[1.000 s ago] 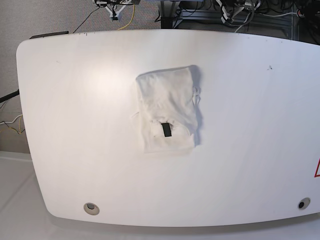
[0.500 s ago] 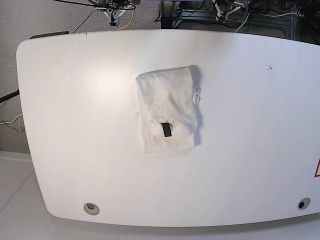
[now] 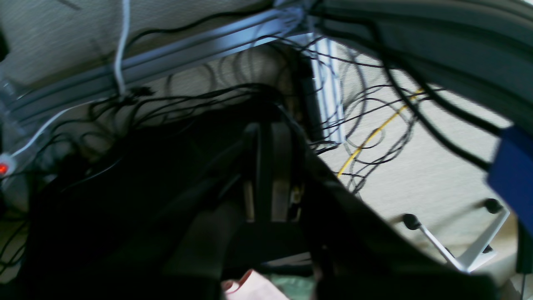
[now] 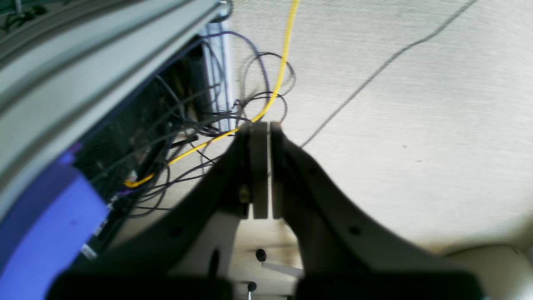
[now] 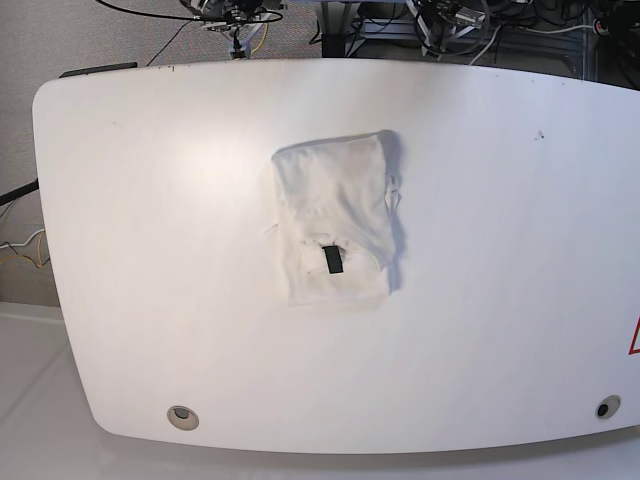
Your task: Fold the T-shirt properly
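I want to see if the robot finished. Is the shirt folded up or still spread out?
Folded. The T-shirt lies as a small, layered rectangle on the table, its black tag on top, with no sleeves spread out.

1. I judge this a robotics lab or test bay, not a home.
2. My base view shows a bare white tabletop [image 5: 150, 250] with round cable grommets [image 5: 182, 417] near its front edge.
3. Loose black cables [image 3: 366, 108] and a yellow cable [image 4: 279, 71] trail over grey carpet [image 4: 416, 104].
4. Aluminium framing [image 3: 175, 62] runs behind the table.
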Controlling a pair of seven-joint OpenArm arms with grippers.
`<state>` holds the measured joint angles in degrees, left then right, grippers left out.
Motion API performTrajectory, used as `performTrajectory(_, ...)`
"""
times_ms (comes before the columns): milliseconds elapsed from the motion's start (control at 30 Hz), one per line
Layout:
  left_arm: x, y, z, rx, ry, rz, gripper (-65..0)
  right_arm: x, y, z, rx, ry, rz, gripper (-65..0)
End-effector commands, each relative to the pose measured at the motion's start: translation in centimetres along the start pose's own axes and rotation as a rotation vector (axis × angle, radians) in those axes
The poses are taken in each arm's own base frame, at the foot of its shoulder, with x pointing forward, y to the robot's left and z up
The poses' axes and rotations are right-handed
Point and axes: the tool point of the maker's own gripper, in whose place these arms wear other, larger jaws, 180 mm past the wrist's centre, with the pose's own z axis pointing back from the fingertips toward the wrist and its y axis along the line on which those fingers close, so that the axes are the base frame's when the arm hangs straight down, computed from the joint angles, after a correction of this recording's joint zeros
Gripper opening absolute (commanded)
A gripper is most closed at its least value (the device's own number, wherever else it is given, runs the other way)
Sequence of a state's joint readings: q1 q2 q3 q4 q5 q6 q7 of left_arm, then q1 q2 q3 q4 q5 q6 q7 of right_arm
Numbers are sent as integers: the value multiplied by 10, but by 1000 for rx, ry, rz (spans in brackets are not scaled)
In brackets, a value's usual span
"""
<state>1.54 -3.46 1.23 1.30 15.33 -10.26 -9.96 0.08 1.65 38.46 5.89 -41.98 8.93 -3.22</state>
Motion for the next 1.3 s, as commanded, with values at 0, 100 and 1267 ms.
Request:
performTrajectory(0, 4, 2, 0, -2, 0, 7, -619, -2, -4, 0, -9, 3, -2, -650)
performTrajectory(100, 12, 4, 0, 1, -12, 6, -619, -1, -4, 0, -9, 1, -2, -650)
performTrajectory(1267, 23, 10, 0, 7, -26, -5, -619, 0, 10, -1, 13, -3, -9, -650)
